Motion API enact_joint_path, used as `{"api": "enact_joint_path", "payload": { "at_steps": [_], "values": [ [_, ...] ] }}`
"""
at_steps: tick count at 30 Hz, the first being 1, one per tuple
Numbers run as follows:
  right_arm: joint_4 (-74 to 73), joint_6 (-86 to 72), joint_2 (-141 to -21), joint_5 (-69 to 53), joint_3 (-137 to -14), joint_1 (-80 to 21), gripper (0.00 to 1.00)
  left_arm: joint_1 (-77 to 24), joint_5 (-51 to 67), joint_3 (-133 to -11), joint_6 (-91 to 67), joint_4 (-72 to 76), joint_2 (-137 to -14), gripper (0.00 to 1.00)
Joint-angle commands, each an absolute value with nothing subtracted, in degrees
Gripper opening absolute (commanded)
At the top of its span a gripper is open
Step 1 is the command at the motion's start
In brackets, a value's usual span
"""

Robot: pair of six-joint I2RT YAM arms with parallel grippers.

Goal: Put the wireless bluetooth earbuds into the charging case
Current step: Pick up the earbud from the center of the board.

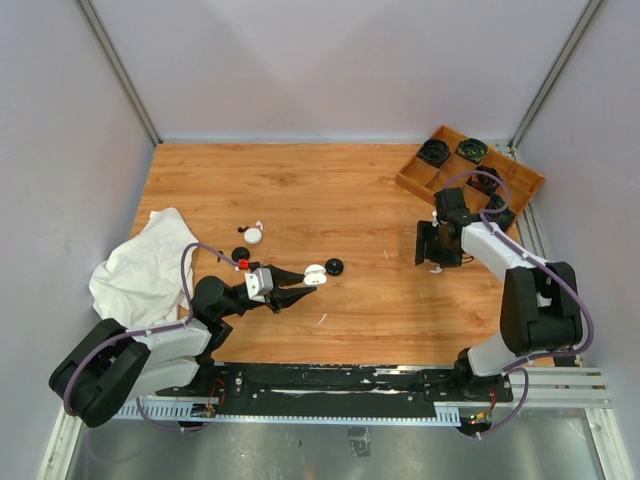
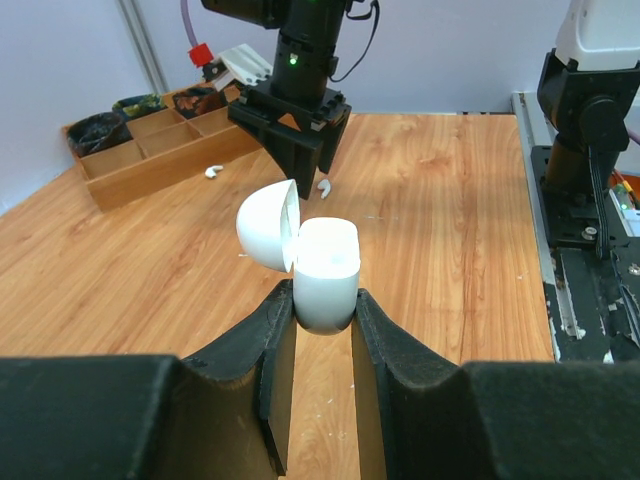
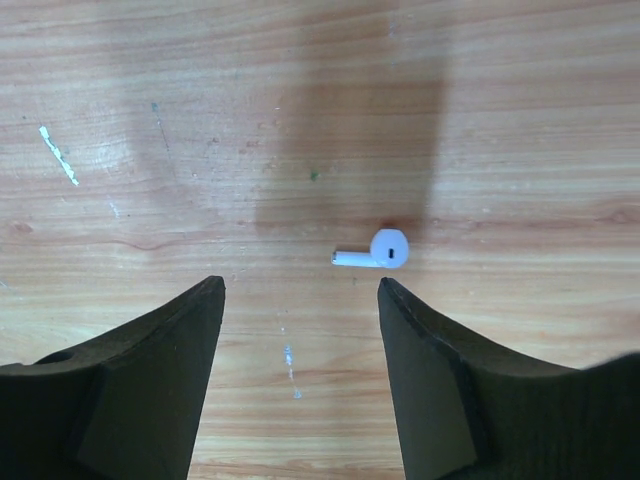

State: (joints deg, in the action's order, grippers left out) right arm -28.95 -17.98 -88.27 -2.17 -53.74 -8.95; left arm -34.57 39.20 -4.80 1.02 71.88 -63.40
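Observation:
My left gripper (image 2: 325, 300) is shut on the body of a white charging case (image 2: 327, 268), held well above the table with its lid (image 2: 268, 225) hinged open to the left. In the top view the case (image 1: 316, 271) is at centre-left. My right gripper (image 3: 300, 285) points down at the table with its jaws open and nothing between them. A white earbud (image 3: 375, 250) lies flat just beyond the right fingertip. In the left wrist view, one earbud (image 2: 325, 188) lies under the right gripper (image 2: 300, 150) and a second white earbud (image 2: 212, 172) lies by the tray.
A wooden compartment tray (image 1: 418, 186) holding black items sits at the back right. A crumpled white cloth (image 1: 145, 265) lies at the left edge. A black puck (image 1: 334, 266) sits next to the held case, and a white puck (image 1: 254, 236) lies further left.

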Motion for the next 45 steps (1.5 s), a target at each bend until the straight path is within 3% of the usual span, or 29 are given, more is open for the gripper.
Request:
{"api": "enact_joint_path", "payload": {
  "at_steps": [1, 17, 33, 45],
  "values": [
    [-32.1, -18.31, -86.01, 5.73, -54.89, -7.23, 0.63, -34.45, 39.26, -4.83, 0.77, 73.56, -63.2, 0.0],
    [-29.9, -23.99, -93.65, 7.43, -55.65, -5.27, 0.41, -34.45, 38.76, -4.93, 1.1, 72.47, -62.58, 0.0],
    [-28.71, -22.67, -93.49, 6.87, -54.12, -5.22, 0.18, -34.45, 38.67, -5.05, 1.08, 71.98, -62.22, 0.0],
    [-29.61, -18.85, -82.71, 5.55, -57.48, -11.65, 0.15, -34.46, 35.6, -3.92, 0.65, 73.34, -61.26, 0.0]
  ]
}}
